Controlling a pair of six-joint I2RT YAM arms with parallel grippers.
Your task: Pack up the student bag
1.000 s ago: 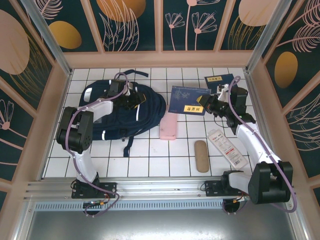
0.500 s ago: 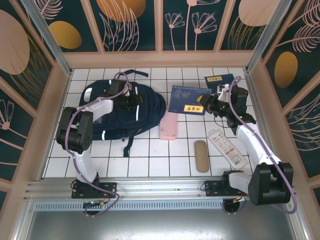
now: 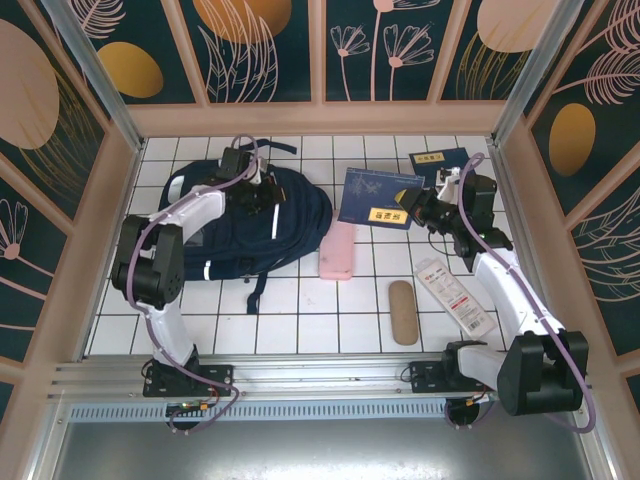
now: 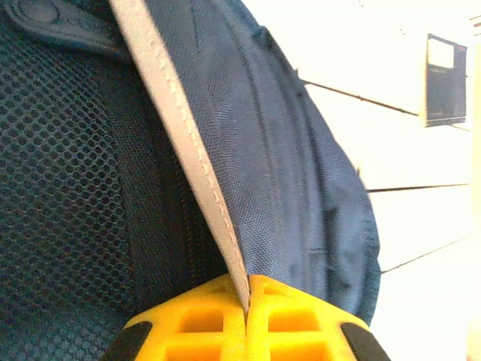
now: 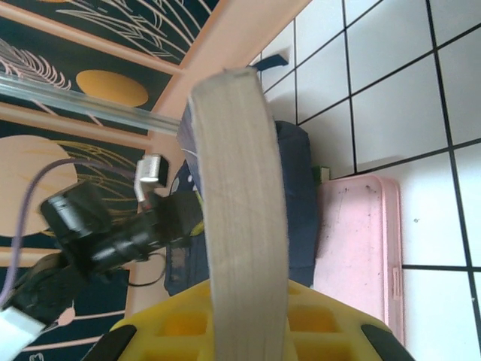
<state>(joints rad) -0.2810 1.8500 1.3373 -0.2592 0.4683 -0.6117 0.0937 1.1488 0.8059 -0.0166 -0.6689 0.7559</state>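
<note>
The student bag (image 3: 235,235), navy with white stripes, lies flat on the left half of the tiled table. My left gripper (image 3: 262,194) sits over its upper middle. In the left wrist view its yellow fingers (image 4: 197,320) are shut on the bag's fabric edge (image 4: 293,165), right at the white stripe (image 4: 180,128), beside dark mesh (image 4: 60,188). My right gripper (image 3: 417,207) is shut on a blue book (image 3: 375,198), held tilted at the back centre-right. The book's page edge (image 5: 240,188) stands between the yellow jaws (image 5: 248,316), with the bag (image 5: 299,188) beyond.
A pink pencil case (image 3: 337,250) lies just right of the bag, also visible as a pink slab (image 5: 361,241). A brown case (image 3: 402,311) and a white packet (image 3: 455,295) lie nearer the front right. A second blue book (image 3: 440,160) rests at the back right corner.
My left gripper has closed onto the bag's fabric edge and risen slightly. The right arm and its book have stayed put.
</note>
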